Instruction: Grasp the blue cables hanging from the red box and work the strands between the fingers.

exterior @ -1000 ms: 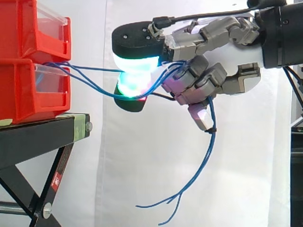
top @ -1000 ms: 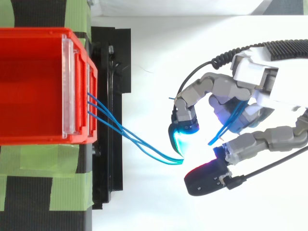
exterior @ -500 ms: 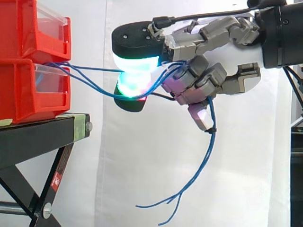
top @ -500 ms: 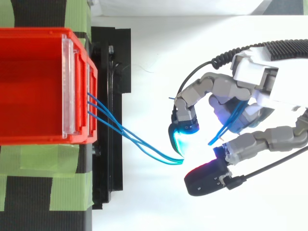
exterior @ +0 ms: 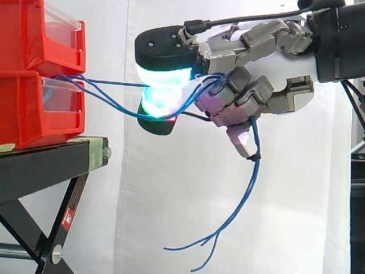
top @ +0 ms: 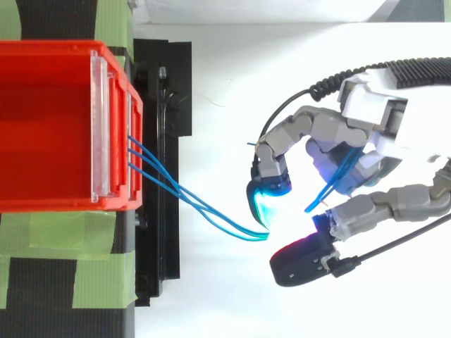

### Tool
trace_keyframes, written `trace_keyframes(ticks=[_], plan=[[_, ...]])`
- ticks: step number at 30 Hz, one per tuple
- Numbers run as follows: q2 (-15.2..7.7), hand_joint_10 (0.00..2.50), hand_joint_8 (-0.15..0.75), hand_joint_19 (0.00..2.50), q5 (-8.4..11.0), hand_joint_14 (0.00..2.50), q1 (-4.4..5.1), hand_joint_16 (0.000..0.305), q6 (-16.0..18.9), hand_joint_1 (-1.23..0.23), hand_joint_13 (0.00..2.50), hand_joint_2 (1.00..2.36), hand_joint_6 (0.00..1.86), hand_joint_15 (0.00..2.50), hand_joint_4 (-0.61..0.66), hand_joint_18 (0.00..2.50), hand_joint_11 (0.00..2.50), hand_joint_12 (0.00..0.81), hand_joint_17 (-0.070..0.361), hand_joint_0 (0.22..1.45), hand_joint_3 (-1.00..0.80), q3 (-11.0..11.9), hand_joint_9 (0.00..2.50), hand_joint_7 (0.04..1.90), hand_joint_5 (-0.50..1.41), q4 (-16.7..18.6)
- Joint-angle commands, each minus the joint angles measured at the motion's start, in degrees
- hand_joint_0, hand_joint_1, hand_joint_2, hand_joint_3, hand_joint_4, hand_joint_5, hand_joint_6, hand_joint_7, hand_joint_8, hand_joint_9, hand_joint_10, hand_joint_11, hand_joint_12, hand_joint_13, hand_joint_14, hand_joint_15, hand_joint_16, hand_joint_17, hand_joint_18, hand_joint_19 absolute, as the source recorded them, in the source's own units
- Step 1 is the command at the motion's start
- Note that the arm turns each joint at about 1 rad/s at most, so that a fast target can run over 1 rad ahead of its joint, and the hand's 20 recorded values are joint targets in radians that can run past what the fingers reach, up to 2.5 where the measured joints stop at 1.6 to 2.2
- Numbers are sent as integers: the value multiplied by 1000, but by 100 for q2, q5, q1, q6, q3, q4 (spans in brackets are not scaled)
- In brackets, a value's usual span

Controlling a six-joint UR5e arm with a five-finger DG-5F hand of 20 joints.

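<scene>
Thin blue cables point(exterior: 108, 96) run from the front of the lower red box point(exterior: 34, 105) out to the right, sagging a little. My hand point(exterior: 268, 85) reaches in from the right, its fingers curled round the strands, which pass between two glowing pads point(exterior: 162, 91). Past the hand, the loose ends point(exterior: 239, 205) hang down and splay apart. From above, the blue cables point(top: 190, 201) leave the red box point(top: 56, 127) and meet the cyan fingertip point(top: 264, 204) of the hand point(top: 366, 141).
A second red bin point(exterior: 40, 34) is stacked on the lower one, both on a black stand point(exterior: 51, 165) with green tape point(top: 56, 232). A white curtain hangs behind.
</scene>
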Motion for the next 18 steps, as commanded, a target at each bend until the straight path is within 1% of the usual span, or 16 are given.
trace_keyframes(ticks=[1, 18], plan=[[-1, 2500, 430, 401, 0, 2500, 5, 73, 0, -815, 1370, 1027, 1348, 1511, -217, 1594, 2500, 546, 164, 929, 31, 1, 948, 1158, 135, 0], [-1, 2500, 430, 401, 0, 2500, -4, 73, 0, -814, 1370, 1028, 1351, 1511, -218, 1594, 2500, 546, 164, 927, 36, 1, 948, 1154, 132, 0]])
